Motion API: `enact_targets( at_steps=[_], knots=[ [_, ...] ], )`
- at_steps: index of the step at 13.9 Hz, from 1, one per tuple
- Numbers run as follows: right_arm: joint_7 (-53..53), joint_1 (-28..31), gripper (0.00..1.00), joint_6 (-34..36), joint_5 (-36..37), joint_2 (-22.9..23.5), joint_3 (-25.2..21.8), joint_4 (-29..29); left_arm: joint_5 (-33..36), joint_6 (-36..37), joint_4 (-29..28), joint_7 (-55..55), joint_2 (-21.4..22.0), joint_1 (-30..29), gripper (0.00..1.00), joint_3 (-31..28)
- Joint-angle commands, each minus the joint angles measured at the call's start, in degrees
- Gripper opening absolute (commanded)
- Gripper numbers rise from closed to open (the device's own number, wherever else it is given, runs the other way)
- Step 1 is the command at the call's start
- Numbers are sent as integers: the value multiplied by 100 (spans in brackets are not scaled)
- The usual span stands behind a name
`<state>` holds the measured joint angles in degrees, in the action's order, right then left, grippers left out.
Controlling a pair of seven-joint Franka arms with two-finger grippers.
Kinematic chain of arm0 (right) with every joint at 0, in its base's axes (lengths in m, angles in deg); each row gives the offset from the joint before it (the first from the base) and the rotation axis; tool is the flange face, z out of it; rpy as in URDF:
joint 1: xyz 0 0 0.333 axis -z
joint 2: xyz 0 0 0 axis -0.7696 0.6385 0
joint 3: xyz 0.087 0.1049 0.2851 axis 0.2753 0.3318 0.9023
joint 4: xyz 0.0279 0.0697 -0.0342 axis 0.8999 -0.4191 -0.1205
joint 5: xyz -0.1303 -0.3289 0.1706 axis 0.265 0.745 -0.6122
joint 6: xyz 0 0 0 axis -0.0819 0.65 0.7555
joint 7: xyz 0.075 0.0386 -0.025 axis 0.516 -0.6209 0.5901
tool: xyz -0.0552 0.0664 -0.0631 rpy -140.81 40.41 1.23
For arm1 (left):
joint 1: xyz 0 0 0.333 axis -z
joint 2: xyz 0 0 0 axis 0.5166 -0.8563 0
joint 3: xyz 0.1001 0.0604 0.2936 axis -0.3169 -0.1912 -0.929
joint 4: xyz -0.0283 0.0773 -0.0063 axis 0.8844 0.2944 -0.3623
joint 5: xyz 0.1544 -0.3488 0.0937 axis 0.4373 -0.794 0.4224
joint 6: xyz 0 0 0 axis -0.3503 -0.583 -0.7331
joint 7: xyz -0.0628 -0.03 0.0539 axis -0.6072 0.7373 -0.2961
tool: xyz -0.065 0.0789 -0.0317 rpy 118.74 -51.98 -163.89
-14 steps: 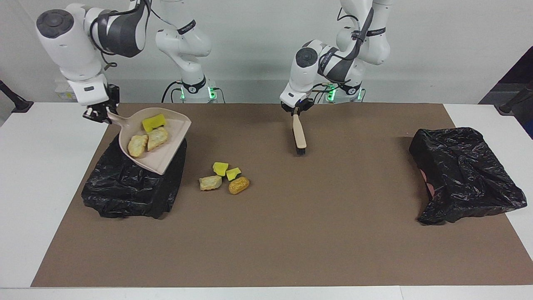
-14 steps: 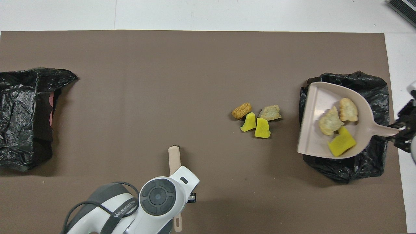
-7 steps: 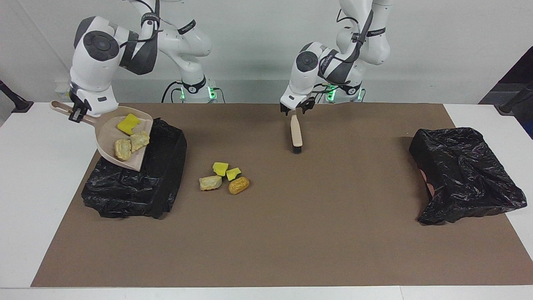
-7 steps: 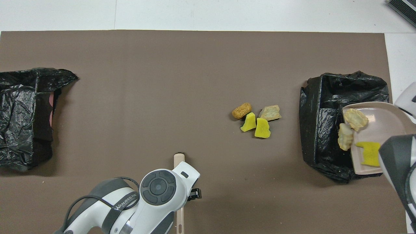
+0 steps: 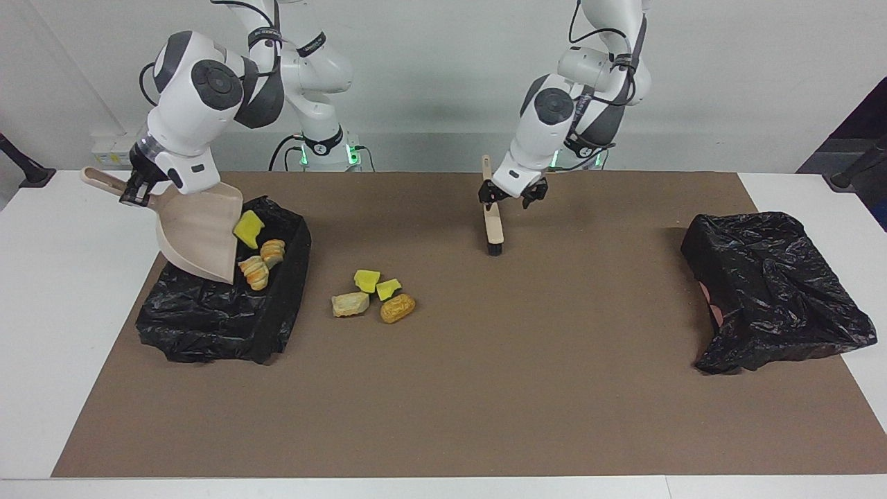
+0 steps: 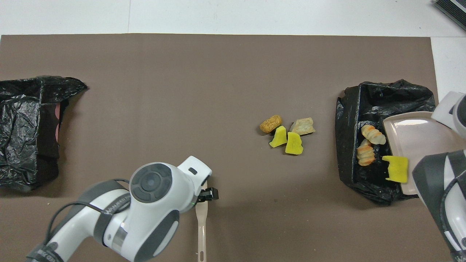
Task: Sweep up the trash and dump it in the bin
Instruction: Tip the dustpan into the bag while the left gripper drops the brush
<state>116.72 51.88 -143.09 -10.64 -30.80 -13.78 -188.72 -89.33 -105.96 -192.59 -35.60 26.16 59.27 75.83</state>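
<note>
Trash point(image 5: 253, 249) spills from dustpan point(image 5: 197, 232) gripped by right hand point(image 5: 133, 195).

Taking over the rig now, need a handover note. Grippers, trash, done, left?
Right gripper: shut on the dustpan handle, pan tipped steeply over the bin at the right arm's end.
Left gripper: open, over the brush, which lies on the mat.
Trash: yellow bit and two lumps off the pan's lip, at the bin's opening; cannot tell if landed.
Left: four scraps clustered on the mat beside that bin; sweep and dump them.
Second bin at the left arm's end, untouched.
</note>
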Motion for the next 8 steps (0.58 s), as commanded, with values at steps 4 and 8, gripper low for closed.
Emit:
enact_targets(
  at_steps=[4, 8],
  knots=[
    [-1482, -709, 0, 1500, -338, -63, 97, 508, 546, 997, 1481, 1505, -373, -1066, 100, 60],
    [-3772, -876, 0, 1792, -1867, -55, 352, 922, 687, 1166, 1861, 1551, -356, -1787, 100, 60]
  ],
)
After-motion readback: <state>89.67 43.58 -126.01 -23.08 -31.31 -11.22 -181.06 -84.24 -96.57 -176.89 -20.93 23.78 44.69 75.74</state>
